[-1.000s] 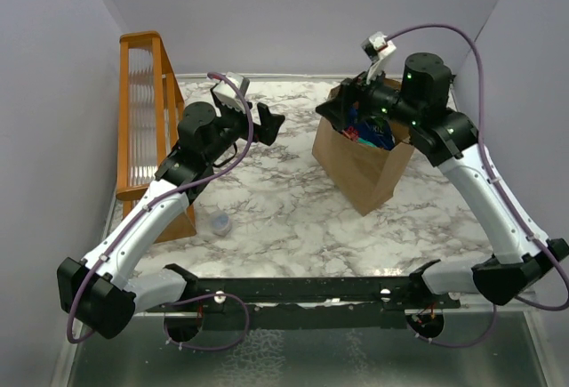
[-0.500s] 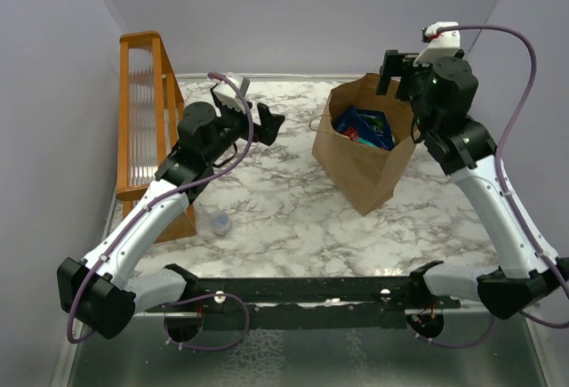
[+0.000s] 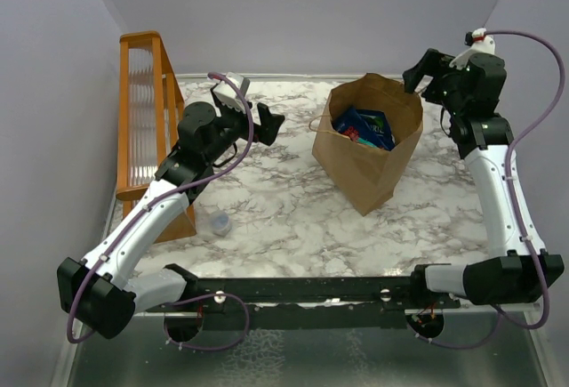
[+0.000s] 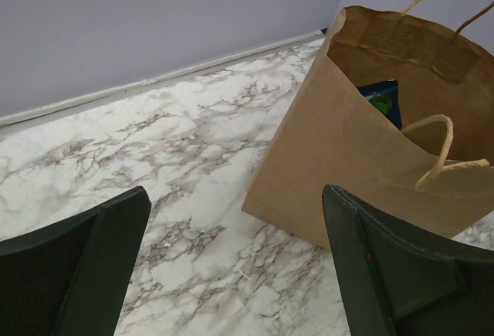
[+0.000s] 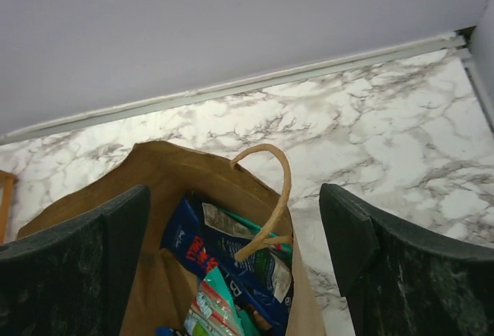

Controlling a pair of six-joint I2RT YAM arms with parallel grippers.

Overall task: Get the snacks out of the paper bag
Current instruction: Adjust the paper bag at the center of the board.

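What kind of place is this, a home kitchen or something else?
Probably a robot test cell: plain walls enclose a marble-patterned table, and two robot arms are mounted at its near edge.

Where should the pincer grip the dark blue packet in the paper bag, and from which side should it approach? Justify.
Grip the dark blue packet by its upper edge, which stands up nearest the mouth of the paper bag. Come down from above: the bag is upright and open-topped, its walls blocking every side. Likely steer clear of the twisted handle arching over it.
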